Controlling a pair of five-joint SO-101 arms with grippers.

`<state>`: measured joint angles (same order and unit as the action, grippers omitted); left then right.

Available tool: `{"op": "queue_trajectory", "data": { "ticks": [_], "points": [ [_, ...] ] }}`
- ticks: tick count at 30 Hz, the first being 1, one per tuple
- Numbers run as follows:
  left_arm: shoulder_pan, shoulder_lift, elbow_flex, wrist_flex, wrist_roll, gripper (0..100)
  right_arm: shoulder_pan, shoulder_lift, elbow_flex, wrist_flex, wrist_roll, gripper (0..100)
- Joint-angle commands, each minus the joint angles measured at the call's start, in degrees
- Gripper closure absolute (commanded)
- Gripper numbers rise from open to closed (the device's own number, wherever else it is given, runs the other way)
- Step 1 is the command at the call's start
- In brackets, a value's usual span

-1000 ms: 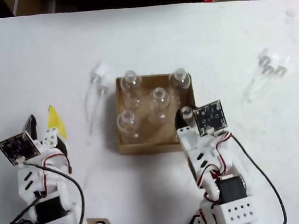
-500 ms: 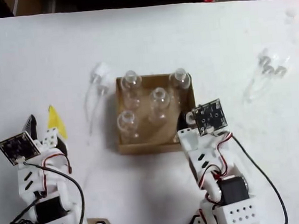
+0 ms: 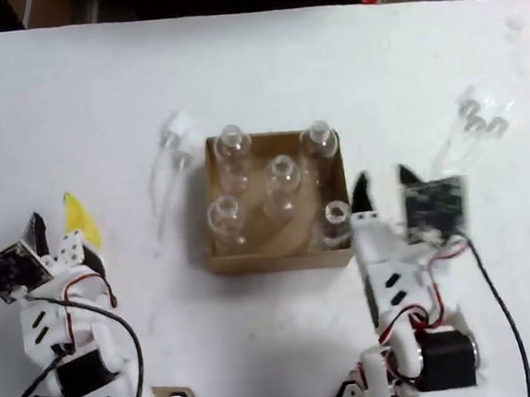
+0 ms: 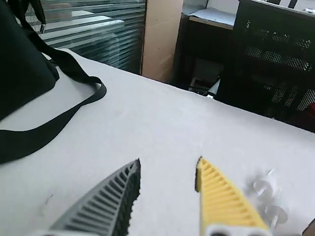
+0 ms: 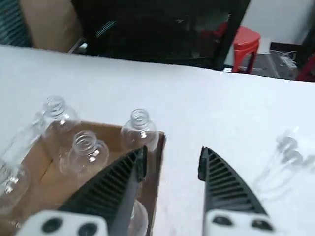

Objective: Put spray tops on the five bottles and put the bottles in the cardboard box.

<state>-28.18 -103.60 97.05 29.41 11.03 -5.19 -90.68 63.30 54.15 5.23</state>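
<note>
Bottles, 5 with open necks, are seen standing in the cardboard box, flanked by the left gripper and right gripper, both parted and empty.

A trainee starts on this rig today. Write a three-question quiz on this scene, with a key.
1. How many bottles stand in the cardboard box?
2. True or false: the spray tops are already on the bottles.
3. The right arm's jaws are: A) shut on a bottle; B) open and empty; C) shut on a spray top.
Key: 1. Five. 2. False; they lie on the table. 3. B.
</note>
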Motion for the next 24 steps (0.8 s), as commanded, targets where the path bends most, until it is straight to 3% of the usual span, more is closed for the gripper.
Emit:
{"op": "queue_trajectory", "data": {
  "ticks": [1,6,8,16,24],
  "points": [
    [1.8,-0.4,-2.1,0.2,-2.9,82,8.0,1.0,-1.2,1.0,-4.4,85.2],
    [16.6,-0.2,-4.1,3.9,-23.3,82,11.6,1.0,7.6,-3.0,-7.4,85.4],
    [19.5,-0.1,-7.9,7.8,-27.1,82,13.9,1.0,10.5,-5.3,-7.4,85.4],
    [20.0,6.1,-27.9,15.4,-27.9,82,16.6,0.9,16.2,-9.2,-11.1,85.4],
    [20.0,49.4,-57.3,18.7,-28.0,82,18.1,0.9,17.2,-11.5,-10.9,85.4]
  ]
}}
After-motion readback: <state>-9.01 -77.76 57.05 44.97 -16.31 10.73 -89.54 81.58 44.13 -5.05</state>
